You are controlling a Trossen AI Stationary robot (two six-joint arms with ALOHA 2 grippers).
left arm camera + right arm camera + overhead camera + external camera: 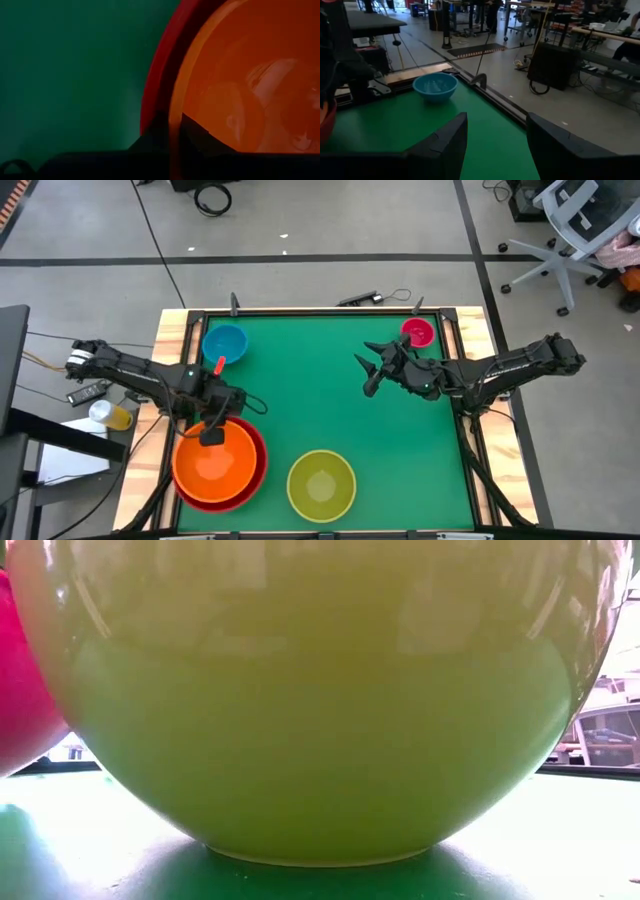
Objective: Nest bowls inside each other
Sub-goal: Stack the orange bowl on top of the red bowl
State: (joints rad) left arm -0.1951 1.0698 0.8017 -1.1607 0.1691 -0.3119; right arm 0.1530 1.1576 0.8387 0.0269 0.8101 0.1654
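Observation:
The orange bowl point(210, 465) sits inside the red bowl point(261, 465) at the table's near left. My left gripper point(213, 436) is over the orange bowl's far rim, pointing down and shut on it. The yellow-green bowl point(321, 485) stands on its base at the near middle and fills the low view point(320, 710). At the far left the blue bowl point(225, 343) rests upright on the mat, and the magenta bowl point(418, 332) stands at the far right. My right gripper point(370, 370) hovers open just left of the magenta bowl, holding nothing. My left gripper pinches the orange bowl's rim point(175, 107) on its far side. One finger point(197, 132) is inside the bowl and the other point(157, 130) is outside, in the gap to the red bowl's rim point(152, 90). The fingers come from above, pointing down. The bowl sits within the red bowl.
The green mat point(320, 390) lies bare in the middle between the bowls. A wooden frame point(170, 330) borders the table. A remote and a yellow cup point(112, 415) lie off its left side, and an office chair point(570, 230) stands beyond the far right corner.

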